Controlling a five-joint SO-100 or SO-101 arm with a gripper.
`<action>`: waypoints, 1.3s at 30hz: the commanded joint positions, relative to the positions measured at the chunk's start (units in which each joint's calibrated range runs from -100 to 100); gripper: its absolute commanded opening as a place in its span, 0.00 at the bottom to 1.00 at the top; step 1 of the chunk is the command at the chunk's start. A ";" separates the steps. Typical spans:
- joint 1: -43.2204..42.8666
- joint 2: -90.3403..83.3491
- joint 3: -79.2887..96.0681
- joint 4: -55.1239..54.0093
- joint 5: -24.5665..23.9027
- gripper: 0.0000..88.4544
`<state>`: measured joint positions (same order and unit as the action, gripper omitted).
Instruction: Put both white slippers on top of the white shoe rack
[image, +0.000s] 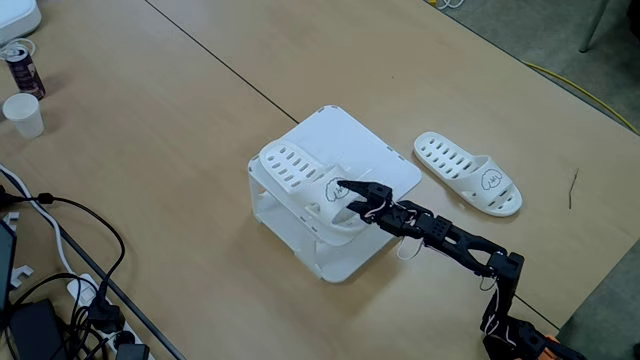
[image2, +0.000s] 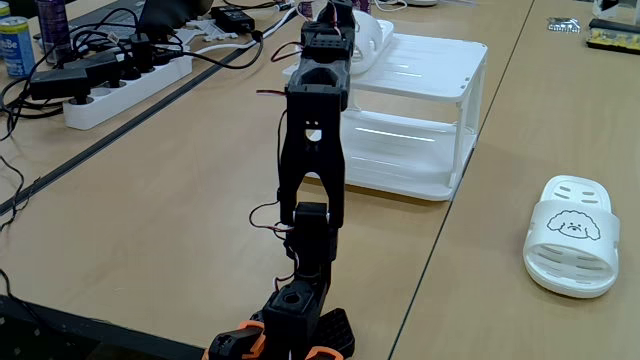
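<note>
While one slipper sits on the rack, half the job looks done.
first slipper (image: 300, 178): on white shoe rack (image: 370, 150) top, strap end at the fingertips
gripper (image: 352, 197): jaws opening at its strap, letting it go
second slipper (image: 468, 173): on table (image: 150, 150), well right of gripper, untouched
left: finish release, fetch second

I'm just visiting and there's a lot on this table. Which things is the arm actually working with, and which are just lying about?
Part of the job:
- slipper on the rack, at the gripper
- second slipper, on the table
- white shoe rack

Just lying about:
- paper cup
- drink can
- power strip
- cables
</note>
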<state>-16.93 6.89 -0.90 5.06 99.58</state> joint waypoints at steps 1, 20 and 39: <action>0.15 -1.29 -1.58 -0.41 0.42 0.24; -0.01 -1.80 1.03 -0.23 0.42 0.24; 0.15 -1.96 0.40 -0.32 0.42 0.24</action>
<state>-17.00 6.89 1.17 4.98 99.58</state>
